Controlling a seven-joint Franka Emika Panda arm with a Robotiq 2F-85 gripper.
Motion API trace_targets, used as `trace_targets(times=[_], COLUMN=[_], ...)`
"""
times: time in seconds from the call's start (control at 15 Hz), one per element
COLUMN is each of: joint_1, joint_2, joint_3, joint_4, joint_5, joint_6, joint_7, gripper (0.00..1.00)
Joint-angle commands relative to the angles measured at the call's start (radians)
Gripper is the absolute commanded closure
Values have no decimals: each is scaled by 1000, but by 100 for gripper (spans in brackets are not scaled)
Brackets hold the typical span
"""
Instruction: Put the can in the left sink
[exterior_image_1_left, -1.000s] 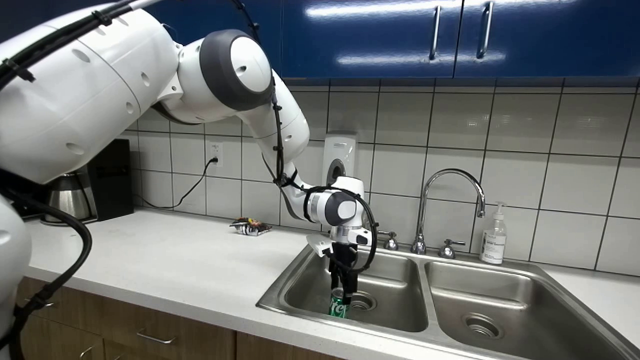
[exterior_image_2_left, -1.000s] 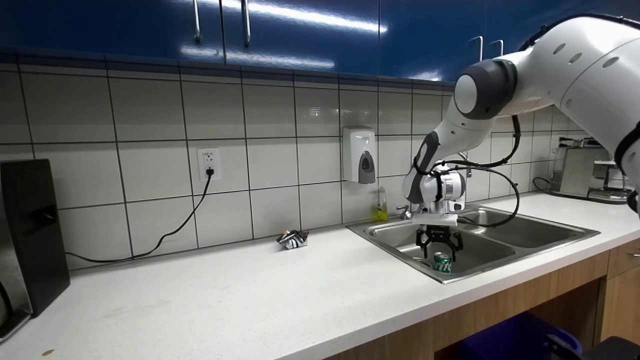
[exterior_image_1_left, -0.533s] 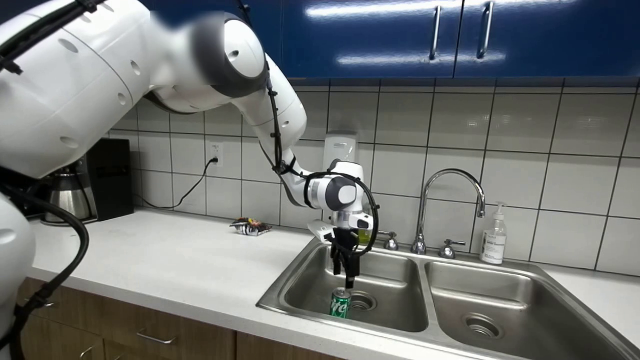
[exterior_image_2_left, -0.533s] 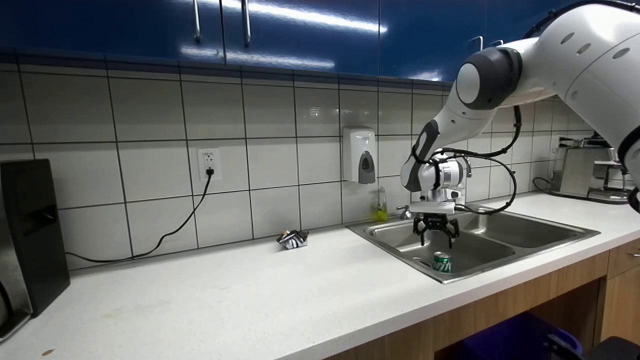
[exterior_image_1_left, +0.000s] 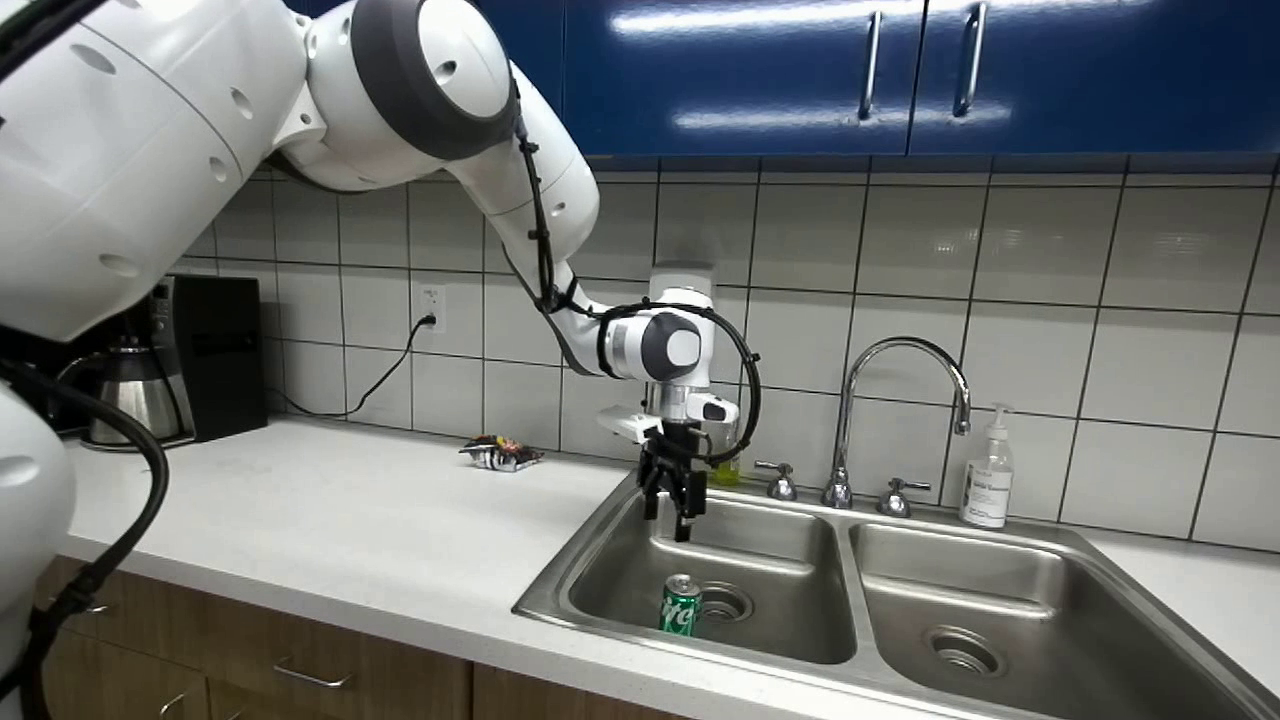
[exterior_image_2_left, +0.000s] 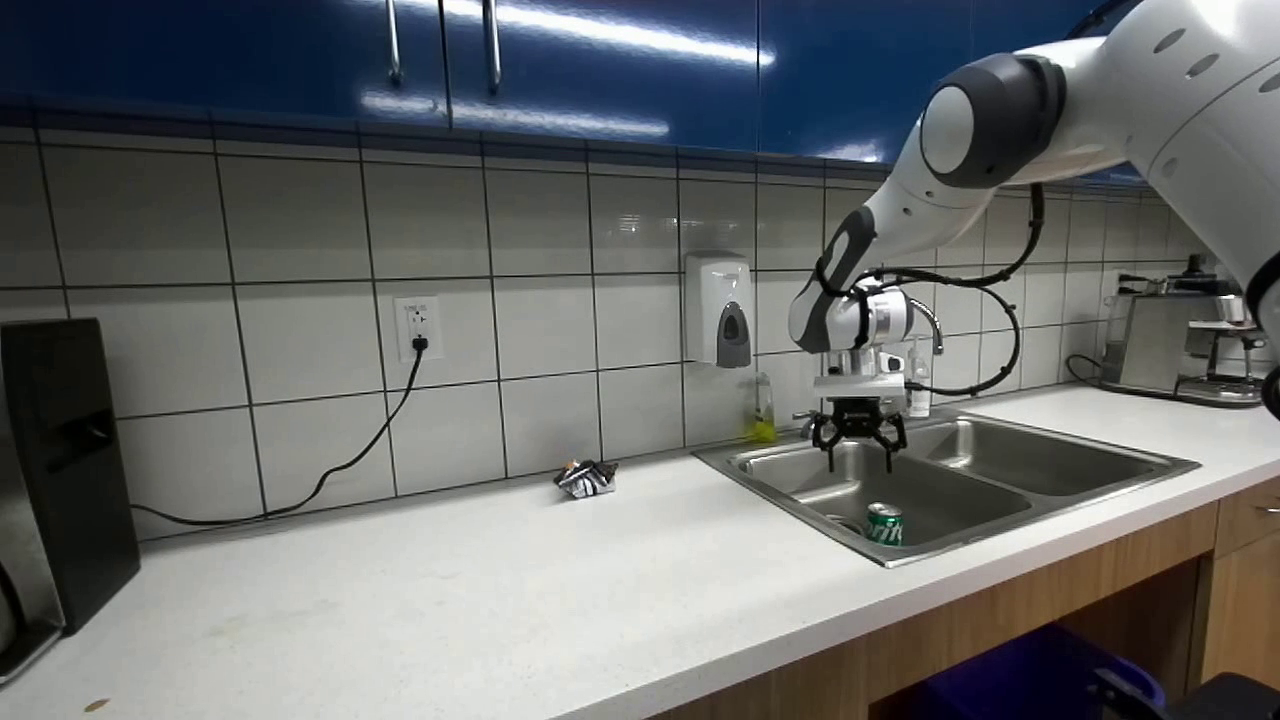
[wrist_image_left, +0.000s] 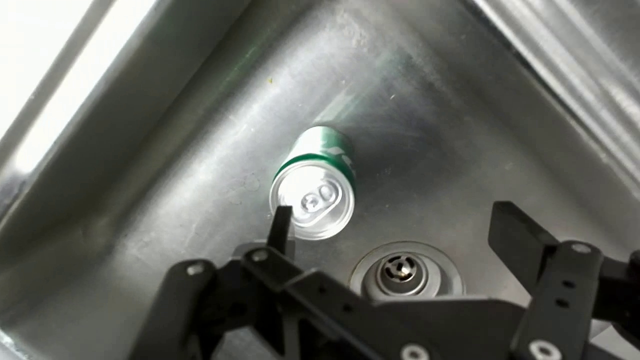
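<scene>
Small green cylindrical drink can (wrist_image_left: 314, 182) with silvery lid, ring pull and white lettering, upright on the floor of the left sink (exterior_image_1_left: 790, 600), a rectangular stainless steel basin. A round metal drain (wrist_image_left: 400, 270) lies just beside the can. Over the left sink, higher than the can, hangs the black 2-fingered claw (exterior_image_2_left: 860, 466); its fingers (wrist_image_left: 520, 237) point down, stand wide apart and are clear of the can, although in the wrist view 1 fingertip (wrist_image_left: 281, 225) appears across the rim of the lid. A white, jointed robot arm (exterior_image_1_left: 440, 100) with dark grey covers carries the claw. Across a steel divider (exterior_image_1_left: 850, 590) lies a 2nd stainless steel basin (exterior_image_1_left: 945, 590) with its own round drain (exterior_image_1_left: 965, 652). Behind the basins stand a curved chrome faucet (exterior_image_1_left: 905, 342), 2 chrome lever handles (exterior_image_1_left: 895, 500) and a clear pump bottle (exterior_image_1_left: 988, 490) with a white label; a clear bottle of yellow-green liquid (exterior_image_2_left: 762, 415) stands near the wall. The white worktop (exterior_image_2_left: 400, 620), in which the sinks are set, bears a crumpled silver and black wrapper (exterior_image_2_left: 586, 480). Pale wall tiles (exterior_image_2_left: 545, 330) carry a white and grey soap dispenser (exterior_image_2_left: 715, 300); glossy blue cabinets (exterior_image_2_left: 620, 80) hang above.
</scene>
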Motion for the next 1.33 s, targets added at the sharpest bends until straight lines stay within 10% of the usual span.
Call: trace_targets(times=[0.0,1.27], joint_1=[-13,4], joint_2=[-69,-463], joint_3=[58,115], joint_4=[-36,-445], joint_5=[-17,-91], joint_6=[-68,-102], joint_7=[-135,-421], gripper=[0,0])
